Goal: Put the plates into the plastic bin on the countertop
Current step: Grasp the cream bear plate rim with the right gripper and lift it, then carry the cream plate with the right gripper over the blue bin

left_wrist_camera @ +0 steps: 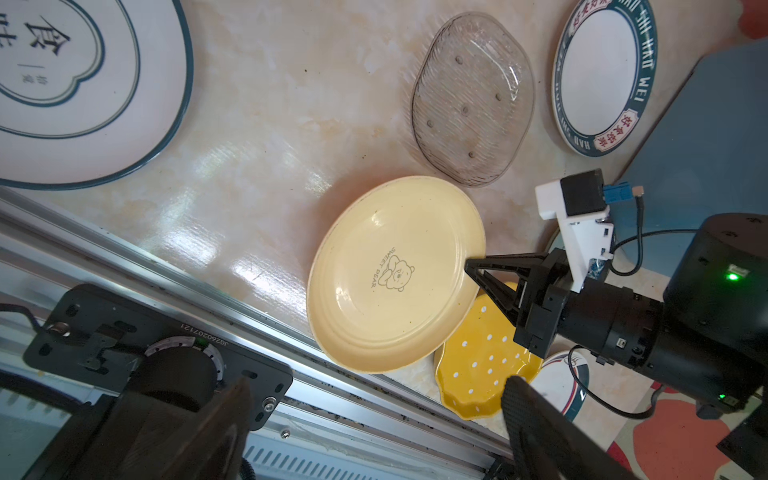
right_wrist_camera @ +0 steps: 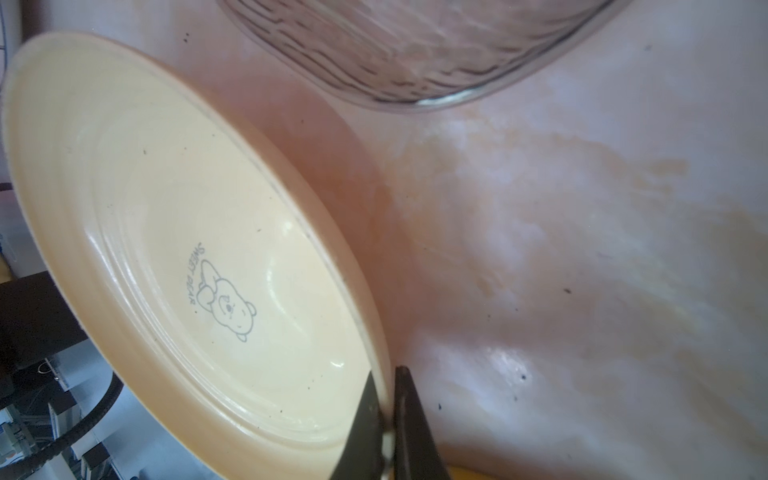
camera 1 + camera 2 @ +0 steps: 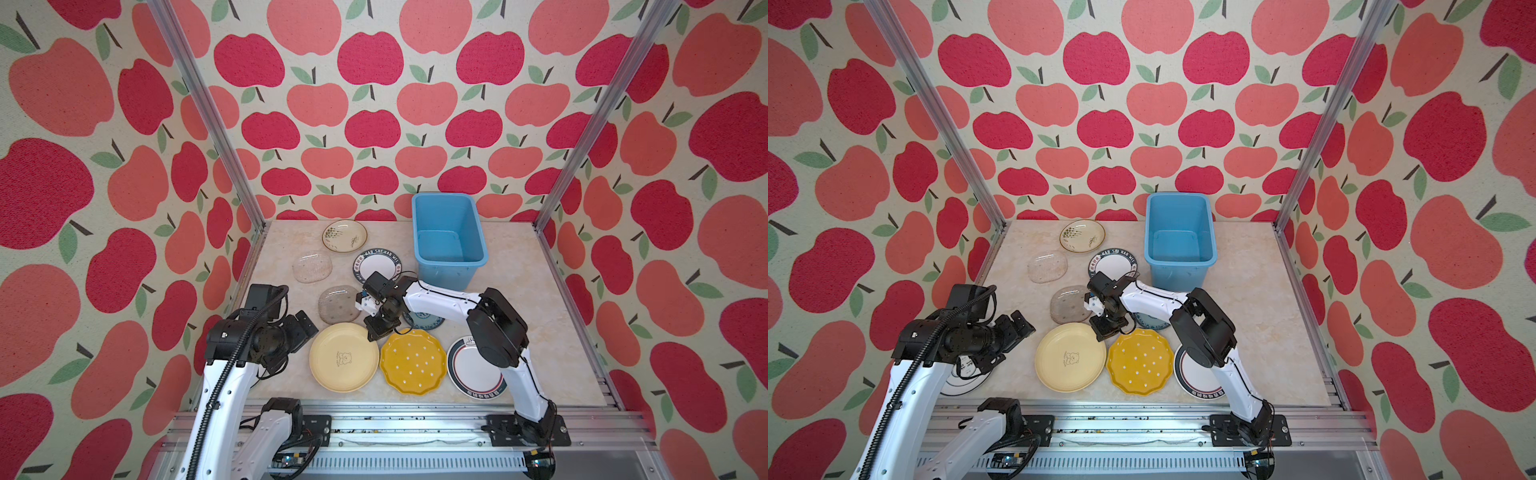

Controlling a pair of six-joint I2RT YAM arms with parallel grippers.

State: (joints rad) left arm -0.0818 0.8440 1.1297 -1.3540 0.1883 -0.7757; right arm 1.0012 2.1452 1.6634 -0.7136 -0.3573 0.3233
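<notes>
Right gripper [image 2: 385,372] clamped on far rim of pale yellow plate [image 3: 344,358] — plate at worktop [image 3: 519,291] front. Right wrist view shows rim between fingers [image 2: 365,415]; top views hide it. Left gripper [image 3: 306,328] spread, just left of plate.

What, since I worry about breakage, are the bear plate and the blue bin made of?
Bear plate: probably glazed ceramic; glossy, with bright glints and a thick rim. Blue bin: probably moulded plastic; smooth, evenly coloured, thin walls, rolled rim.
</notes>
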